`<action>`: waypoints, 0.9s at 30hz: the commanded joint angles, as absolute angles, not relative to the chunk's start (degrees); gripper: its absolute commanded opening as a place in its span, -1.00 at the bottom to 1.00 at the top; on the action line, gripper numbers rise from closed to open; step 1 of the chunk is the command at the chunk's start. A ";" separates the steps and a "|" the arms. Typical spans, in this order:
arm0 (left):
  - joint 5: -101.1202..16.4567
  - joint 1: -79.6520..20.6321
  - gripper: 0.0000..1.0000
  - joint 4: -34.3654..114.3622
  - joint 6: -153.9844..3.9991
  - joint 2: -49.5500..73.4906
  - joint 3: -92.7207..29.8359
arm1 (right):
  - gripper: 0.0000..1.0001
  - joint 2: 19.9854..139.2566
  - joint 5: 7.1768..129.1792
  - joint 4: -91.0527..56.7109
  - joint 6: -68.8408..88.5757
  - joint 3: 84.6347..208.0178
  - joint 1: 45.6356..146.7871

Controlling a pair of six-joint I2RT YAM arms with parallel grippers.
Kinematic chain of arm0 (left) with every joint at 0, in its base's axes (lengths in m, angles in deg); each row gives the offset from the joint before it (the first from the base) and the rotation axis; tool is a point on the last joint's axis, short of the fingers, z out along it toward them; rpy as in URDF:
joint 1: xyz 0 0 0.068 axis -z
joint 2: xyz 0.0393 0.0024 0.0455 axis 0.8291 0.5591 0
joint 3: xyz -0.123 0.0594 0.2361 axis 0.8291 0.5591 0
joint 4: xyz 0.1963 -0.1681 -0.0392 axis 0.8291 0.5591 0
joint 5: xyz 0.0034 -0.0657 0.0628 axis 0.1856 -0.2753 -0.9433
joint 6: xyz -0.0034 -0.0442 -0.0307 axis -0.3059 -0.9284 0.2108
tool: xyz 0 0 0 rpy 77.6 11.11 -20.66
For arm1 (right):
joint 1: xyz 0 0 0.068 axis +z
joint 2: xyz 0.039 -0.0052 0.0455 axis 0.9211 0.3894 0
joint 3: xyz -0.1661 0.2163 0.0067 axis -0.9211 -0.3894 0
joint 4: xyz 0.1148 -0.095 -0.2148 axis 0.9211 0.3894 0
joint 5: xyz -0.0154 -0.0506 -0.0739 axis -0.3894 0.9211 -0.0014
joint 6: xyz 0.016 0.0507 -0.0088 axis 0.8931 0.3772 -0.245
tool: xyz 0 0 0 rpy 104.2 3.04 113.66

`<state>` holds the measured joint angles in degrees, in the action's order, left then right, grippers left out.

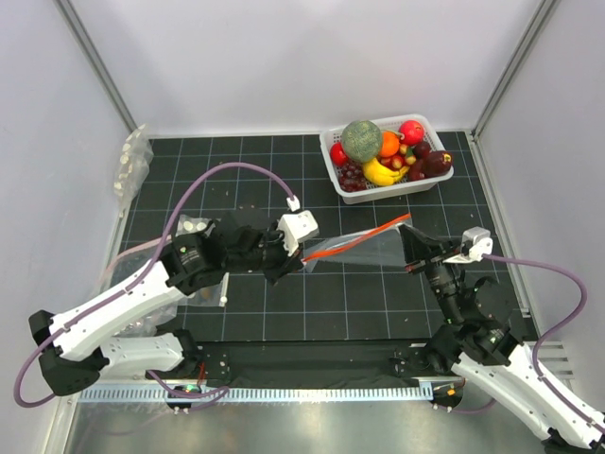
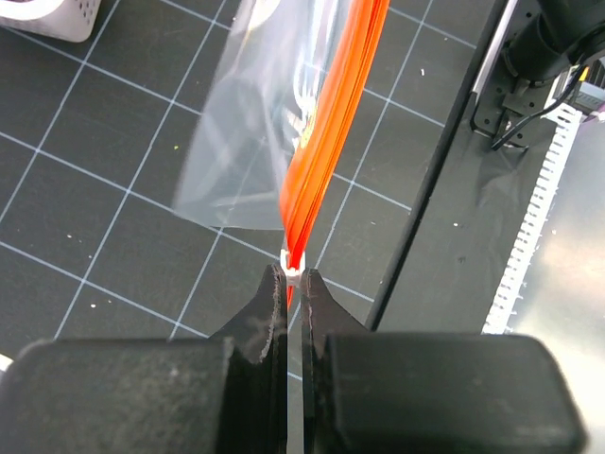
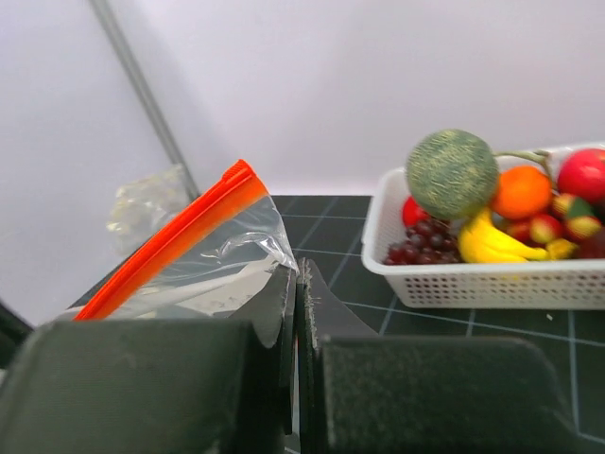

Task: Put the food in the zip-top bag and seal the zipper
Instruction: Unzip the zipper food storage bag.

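Note:
The zip-top bag (image 1: 369, 246) hangs flat and transparent between my two grippers above the mat. Its zipper (image 1: 359, 238) is a red-orange strip slanting up to the right. My left gripper (image 1: 302, 253) is shut on the zipper's left end, where a small white slider (image 2: 295, 274) sits at the fingertips (image 2: 276, 284). My right gripper (image 1: 409, 244) is shut on the bag's right edge (image 3: 274, 255), below the zipper (image 3: 165, 246). The food, red balls (image 1: 411, 131) (image 1: 337, 153) and an orange ball (image 1: 388, 143), lies in the white basket (image 1: 392, 187) behind the bag.
The basket also holds a green melon-like ball (image 1: 361, 140), a yellow banana (image 1: 380, 173) and dark grapes (image 1: 352, 176). Clear bags of white discs lie at the far left (image 1: 132, 165) and beside the left arm (image 1: 194, 227). White walls enclose the mat.

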<state>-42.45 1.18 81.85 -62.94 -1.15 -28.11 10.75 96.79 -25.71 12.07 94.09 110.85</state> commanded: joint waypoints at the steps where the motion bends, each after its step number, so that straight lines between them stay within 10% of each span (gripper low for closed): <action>1: -44.09 0.42 -1.00 85.69 -63.15 -0.77 -27.92 | -0.98 9.35 112.19 -27.26 11.05 94.25 110.41; 11: -43.21 -0.11 -0.96 86.22 -63.06 0.20 -28.27 | -0.98 4.51 108.74 -29.88 10.09 91.87 110.41; 18: -42.07 -0.29 0.00 84.91 -63.06 -2.34 -27.74 | -0.98 19.09 79.19 -37.79 8.68 94.07 110.41; 27: -41.72 -0.73 0.05 81.39 -63.15 -4.20 -26.25 | -0.98 26.84 58.52 -45.10 9.91 93.98 110.41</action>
